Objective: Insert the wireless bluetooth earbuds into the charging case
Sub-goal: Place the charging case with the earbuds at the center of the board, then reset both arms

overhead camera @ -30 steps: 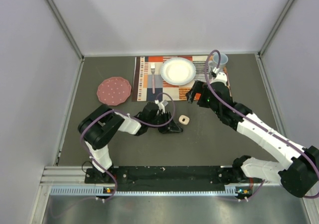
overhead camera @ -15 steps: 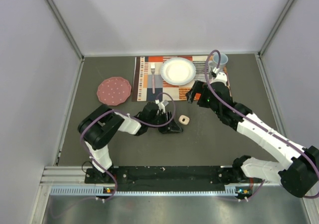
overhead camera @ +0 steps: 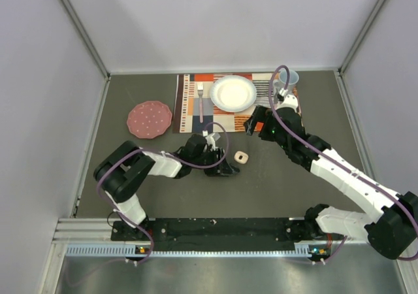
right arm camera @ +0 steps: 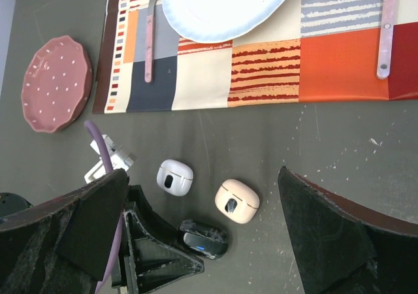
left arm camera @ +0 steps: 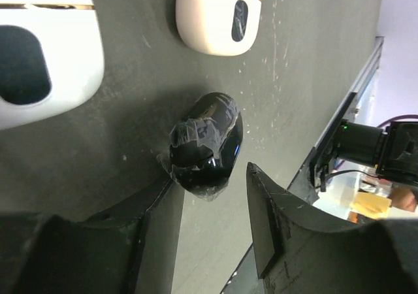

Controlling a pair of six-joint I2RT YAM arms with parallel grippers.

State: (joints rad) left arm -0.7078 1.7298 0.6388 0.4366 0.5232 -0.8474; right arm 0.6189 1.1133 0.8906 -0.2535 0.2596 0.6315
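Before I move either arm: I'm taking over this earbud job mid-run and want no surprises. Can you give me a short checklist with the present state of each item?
1. Left pincer open: ok, jaws apart at the black case.
2. Left fingers clear of that case: cannot tell; one sits right against it.
3. Black case lid open: not ok, it looks shut.
4. White case and cream case open: not ok, both shut.
5. Earbuds in view: not ok, none visible in any view.
6. Right pincer open and empty: ok.
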